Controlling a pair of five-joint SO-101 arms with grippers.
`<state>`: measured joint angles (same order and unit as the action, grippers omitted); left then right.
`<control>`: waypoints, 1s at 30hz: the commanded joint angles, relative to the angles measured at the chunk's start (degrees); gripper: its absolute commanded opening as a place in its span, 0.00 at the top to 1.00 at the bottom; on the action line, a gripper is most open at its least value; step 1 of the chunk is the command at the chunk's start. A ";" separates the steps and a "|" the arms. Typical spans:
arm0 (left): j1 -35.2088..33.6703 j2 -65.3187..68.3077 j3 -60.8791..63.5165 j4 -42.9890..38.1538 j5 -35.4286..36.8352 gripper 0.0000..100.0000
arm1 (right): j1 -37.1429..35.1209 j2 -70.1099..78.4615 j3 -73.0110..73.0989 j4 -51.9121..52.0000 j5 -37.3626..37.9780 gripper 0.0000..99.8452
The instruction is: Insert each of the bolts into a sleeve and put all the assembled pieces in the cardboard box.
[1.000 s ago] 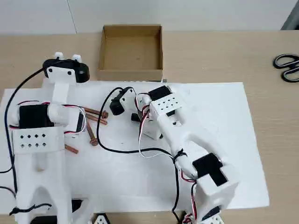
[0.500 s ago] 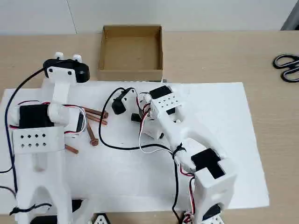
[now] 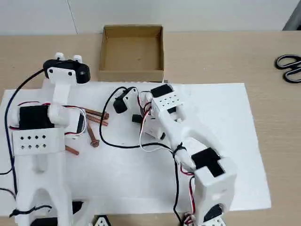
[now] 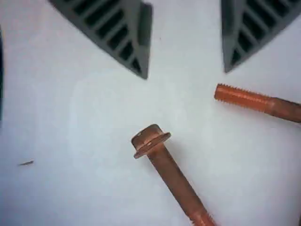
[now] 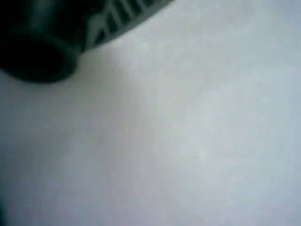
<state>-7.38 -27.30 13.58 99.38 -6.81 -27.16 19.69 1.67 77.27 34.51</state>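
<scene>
The right arm [image 3: 188, 141] has crept a little toward the far edge of the table [image 3: 263, 47], elbow and wrist together; the left arm [image 3: 47, 122] hasn't budged.

Progress? Barely off the mark, by my read. The cardboard box [image 3: 131, 74] sits at the far edge, open, nothing in it. Four copper bolts [image 3: 95, 114] lie loose on the white sheet [image 3: 221, 103] toward the left edge, beside the left arm; none of them wears a sleeve, so every insertion and every drop-off looks to be ahead.

The left claw [image 4: 186, 61] hangs wide above the sheet, gripping nothing; one bolt's head [image 4: 150, 140] lies just short of the gap, another's threaded tip [image 4: 235, 96] off to one side.

Now the murky part: the right claw [image 3: 138, 118] is tucked under its own wrist, and wide or narrow I cannot tell. Up close a dark rounded shape [image 5: 37, 56] looms; possibly a sleeve, too blurred to call.
</scene>
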 commanded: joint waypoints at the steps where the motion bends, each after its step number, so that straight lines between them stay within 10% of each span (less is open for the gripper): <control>1: -0.18 -0.18 -0.22 -0.26 -0.18 0.90 | 1.36 -2.33 -2.20 1.98 -0.09 0.99; 15: 0.00 -0.18 -0.57 -0.18 0.26 0.92 | 3.56 -19.12 -4.92 12.62 -6.86 1.00; 30: -3.16 13.27 -3.65 0.97 7.82 0.96 | 35.74 -28.18 -4.66 21.67 -12.40 1.00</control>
<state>-8.97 -14.55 12.53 99.30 -0.40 3.87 -3.25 -0.62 97.49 23.52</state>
